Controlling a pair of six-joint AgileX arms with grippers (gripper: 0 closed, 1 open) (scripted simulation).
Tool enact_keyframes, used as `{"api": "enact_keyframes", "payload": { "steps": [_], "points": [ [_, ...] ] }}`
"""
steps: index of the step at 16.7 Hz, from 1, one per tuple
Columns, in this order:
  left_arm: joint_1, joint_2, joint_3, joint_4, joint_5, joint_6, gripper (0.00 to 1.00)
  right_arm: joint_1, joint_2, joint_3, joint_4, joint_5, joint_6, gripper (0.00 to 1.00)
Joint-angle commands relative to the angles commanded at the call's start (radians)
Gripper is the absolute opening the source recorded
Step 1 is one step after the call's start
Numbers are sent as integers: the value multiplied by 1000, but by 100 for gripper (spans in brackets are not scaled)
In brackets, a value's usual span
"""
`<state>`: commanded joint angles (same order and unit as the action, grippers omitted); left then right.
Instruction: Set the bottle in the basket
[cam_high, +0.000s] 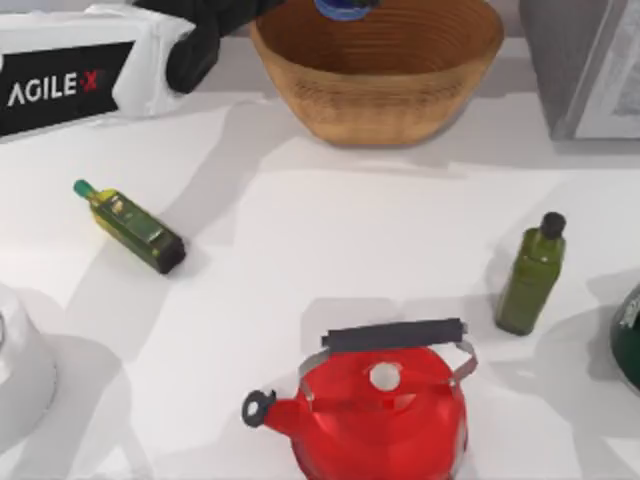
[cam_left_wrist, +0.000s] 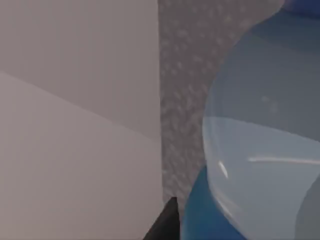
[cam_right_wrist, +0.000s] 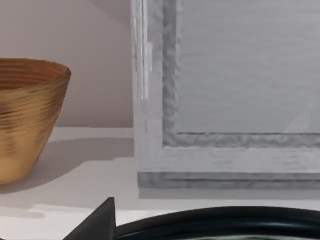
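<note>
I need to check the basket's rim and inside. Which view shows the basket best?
The top view: the basket shows its whole rim, inside and front wall. The right wrist view shows one side of it. The left wrist view shows the bottle.

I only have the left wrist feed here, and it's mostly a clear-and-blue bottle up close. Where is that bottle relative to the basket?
Observer: In the top view the bottle sits over the open mouth of the basket, at the picture's top edge.
Operator: Anything else on the table near the basket?
Observer: A yellow-green oil bottle lies on its side toward the table's left, apart from the basket.
Operator: And on the right?
Observer: An olive-green bottle with a black cap stands upright there, and a red kettle stands at the near edge.
</note>
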<state>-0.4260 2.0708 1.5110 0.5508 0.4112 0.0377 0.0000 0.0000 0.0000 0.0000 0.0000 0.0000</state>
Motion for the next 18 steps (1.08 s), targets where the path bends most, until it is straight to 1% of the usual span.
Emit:
{"api": "enact_keyframes", "payload": {
  "steps": [3, 6, 12, 18],
  "points": [
    [9, 43, 165, -139, 2, 5, 0, 0, 0, 0, 0, 0, 0, 100],
    [14, 59, 236, -205, 2, 8, 0, 0, 0, 0, 0, 0, 0, 100],
    [3, 70, 254, -207, 1, 10, 0, 0, 0, 0, 0, 0, 0, 100],
    [-20, 271, 460, -213, -29, 5, 0, 0, 0, 0, 0, 0, 0, 100]
  ]
}}
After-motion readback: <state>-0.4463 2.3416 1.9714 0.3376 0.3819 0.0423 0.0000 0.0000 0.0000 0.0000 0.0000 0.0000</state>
